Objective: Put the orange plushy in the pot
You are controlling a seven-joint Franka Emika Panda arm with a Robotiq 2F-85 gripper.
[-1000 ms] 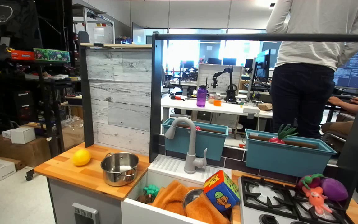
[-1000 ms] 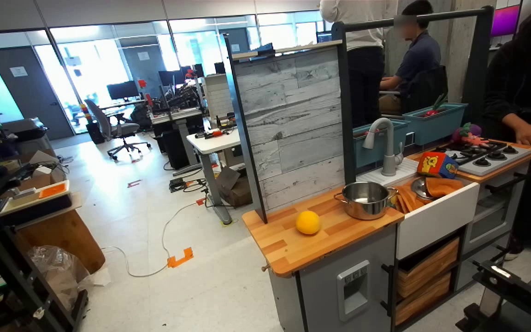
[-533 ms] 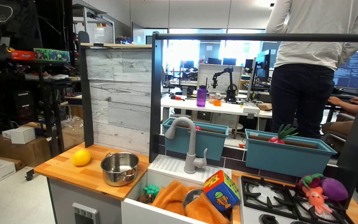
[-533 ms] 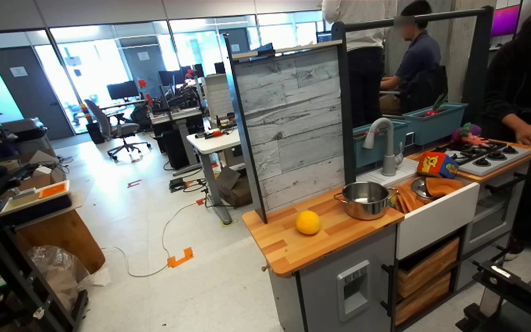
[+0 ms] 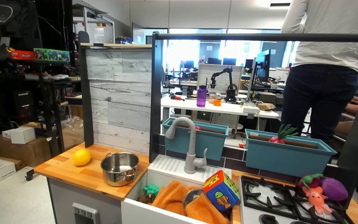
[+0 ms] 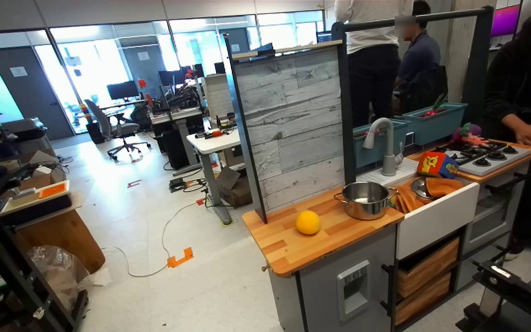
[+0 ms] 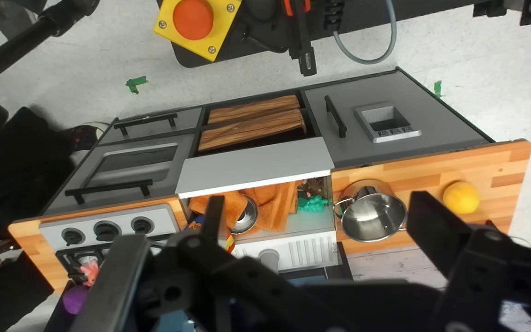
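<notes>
Tool (image 7: 317,203), one, mostly black, in the wrist view — two fingers (image 7: 433,230) spread wide apart, one to each side of the tool's midline; jointed linkages (image 7: 247,286) behind them, blurred.

Orange plushy (image 7: 461,197) near pot (image 7: 370,216) (apart)

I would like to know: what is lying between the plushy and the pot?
Only a bare stretch of counter lies between the plushy and the pot; both exterior views show this.

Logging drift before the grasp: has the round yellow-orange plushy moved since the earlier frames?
No: in both exterior views the plushy shows no visible shift, either way, against the flat light-brown wooden countertop.
</notes>
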